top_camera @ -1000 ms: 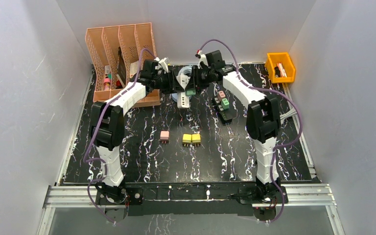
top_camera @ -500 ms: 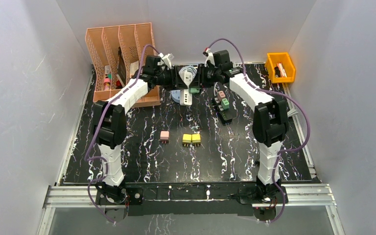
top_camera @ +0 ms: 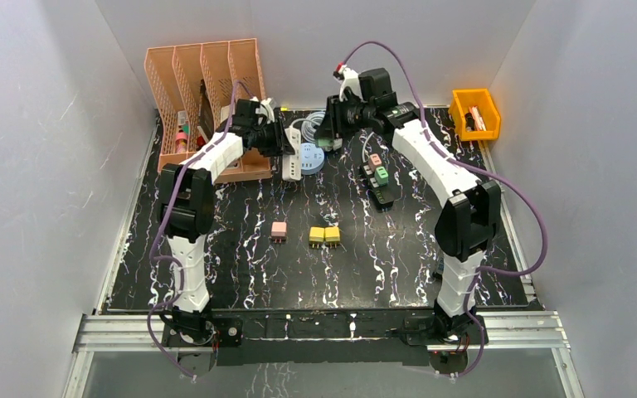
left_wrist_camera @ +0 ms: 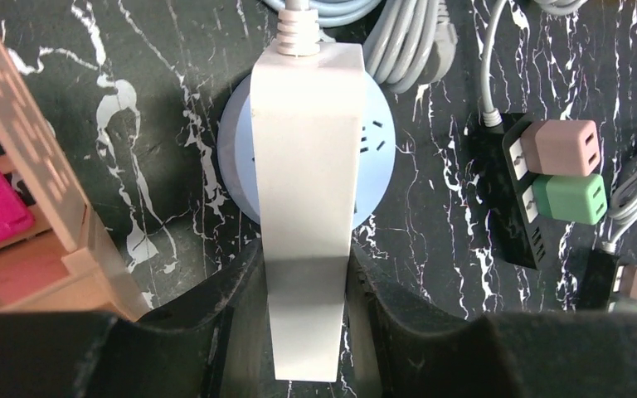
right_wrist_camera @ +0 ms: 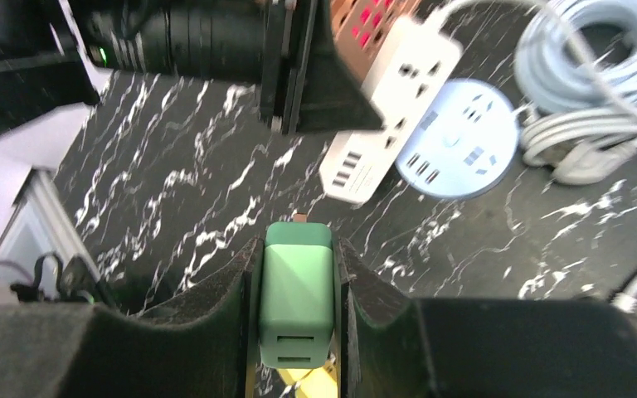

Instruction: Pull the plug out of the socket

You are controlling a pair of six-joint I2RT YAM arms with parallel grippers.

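The right gripper (right_wrist_camera: 297, 253) is clenched on a green plug (right_wrist_camera: 297, 303), one finger pressed to each side of the cube. In the right wrist view the plug is in the air above the black marbled table (right_wrist_camera: 182, 199). A bit of metal prong shows bare at its far end, and two slots sit in its near face. It is clear of every socket. The white power strip (right_wrist_camera: 394, 104) lies well beyond its tip.

The left gripper (left_wrist_camera: 307, 278) grasps that white power strip by its near end, jaws closed on both long sides. In the left wrist view the strip runs straight away from the camera, with its grey cord (left_wrist_camera: 299, 16) leaving the far end. It crosses over a round pale-blue socket (left_wrist_camera: 377, 162) lying flat on the table. The right wrist view shows socket holes on one face and a row of small ports at the strip's end. Any print there is too blurred to read.

Right of the round socket lies a black power strip (left_wrist_camera: 506, 207) with a pink plug (left_wrist_camera: 560, 148) and a second green plug (left_wrist_camera: 576, 197) seated side by side. A coil of white cable (right_wrist_camera: 597, 58) lies behind the round socket. In the top view an orange file rack (top_camera: 203, 79) stands at the far left and an orange bin (top_camera: 475, 112) at the far right.
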